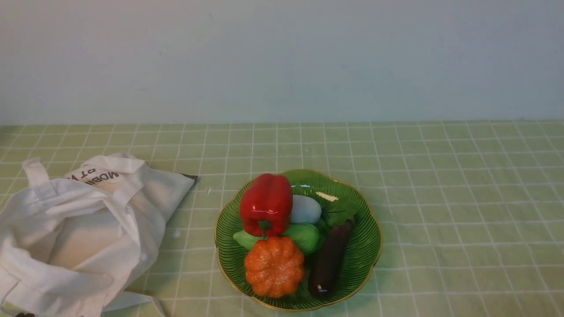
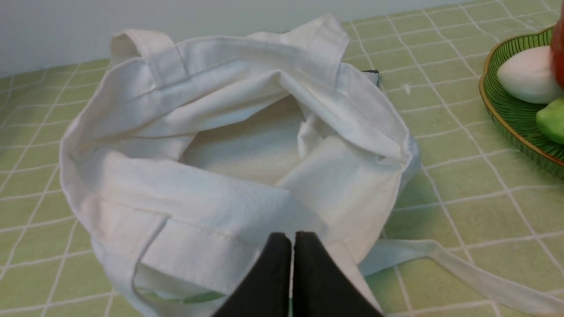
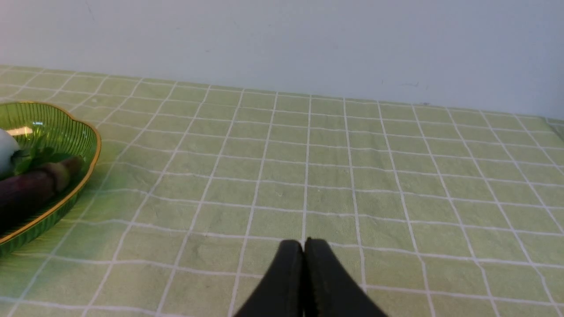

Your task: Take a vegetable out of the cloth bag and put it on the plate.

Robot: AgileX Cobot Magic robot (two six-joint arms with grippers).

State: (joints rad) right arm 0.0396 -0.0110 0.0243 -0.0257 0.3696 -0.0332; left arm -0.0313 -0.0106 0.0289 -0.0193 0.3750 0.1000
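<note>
Green checked cloth covers the counter (image 1: 440,198) under a plain pale wall. On the round green ribbed plate with a gold rim (image 1: 368,246) sits the glossy red bell pepper (image 1: 266,203), propped on a green vegetable (image 1: 304,237), with a ribbed orange pumpkin (image 1: 274,267) and dark purple eggplant (image 1: 329,259) alongside. Left of the plate slumps the soft white cloth bag (image 1: 83,237), mouth open and looks empty, I think. Left hand (image 2: 292,246) pressed together just above the bag's near edge; right hand (image 3: 303,251) pressed together over bare cloth right of the plate.
</note>
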